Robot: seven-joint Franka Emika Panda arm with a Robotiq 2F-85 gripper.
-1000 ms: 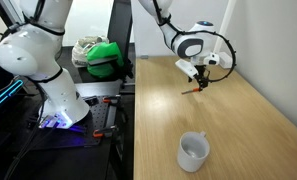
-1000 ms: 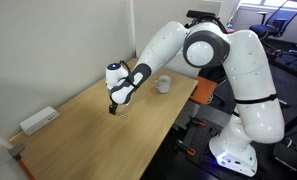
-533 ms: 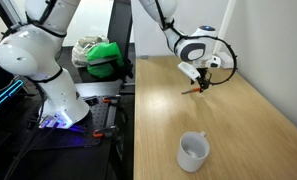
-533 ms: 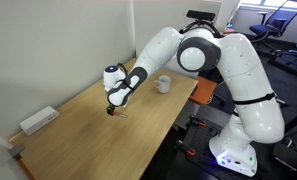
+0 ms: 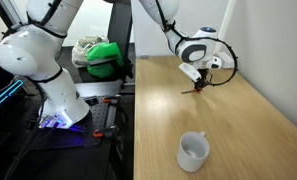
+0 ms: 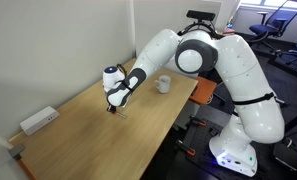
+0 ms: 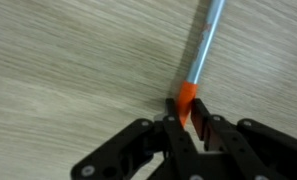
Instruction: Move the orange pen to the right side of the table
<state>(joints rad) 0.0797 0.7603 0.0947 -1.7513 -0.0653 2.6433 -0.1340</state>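
At the fingers: the gripper (image 7: 188,118) is closing on the pen (image 7: 202,52), with its two black fingers (image 7: 172,130) around the orange end and a small gap still between them.
Pen: from the fingers, the shaft runs away over the table (image 7: 68,60). It slants up and to the right in the wrist view and looks grey-blue there. In an exterior view the pen (image 5: 191,89) is a thin orange-red stick reaching sideways from the fingertips, low over the wood. Whether its free end touches the wood, I cannot tell.
Gripper: in both exterior views it points down at the tabletop, close above it, and is seen from the side as gripper (image 5: 200,84) and gripper (image 6: 112,106).
Place on table: the pen sits over the far part of the table (image 5: 238,130), roughly midway across its width.
Arm: the white arm (image 6: 228,70) bends over from its base beside the table (image 6: 78,140).
Mug: the white mug (image 5: 193,152) stands upright near the close end, well apart from the pen. From the opposite side the mug (image 6: 163,84) stands to the right of the gripper.
Box: a flat white box (image 6: 38,121) lies near the wall.
Green bundle: the bundle (image 5: 106,57) sits beside the table, beyond its dark edge.
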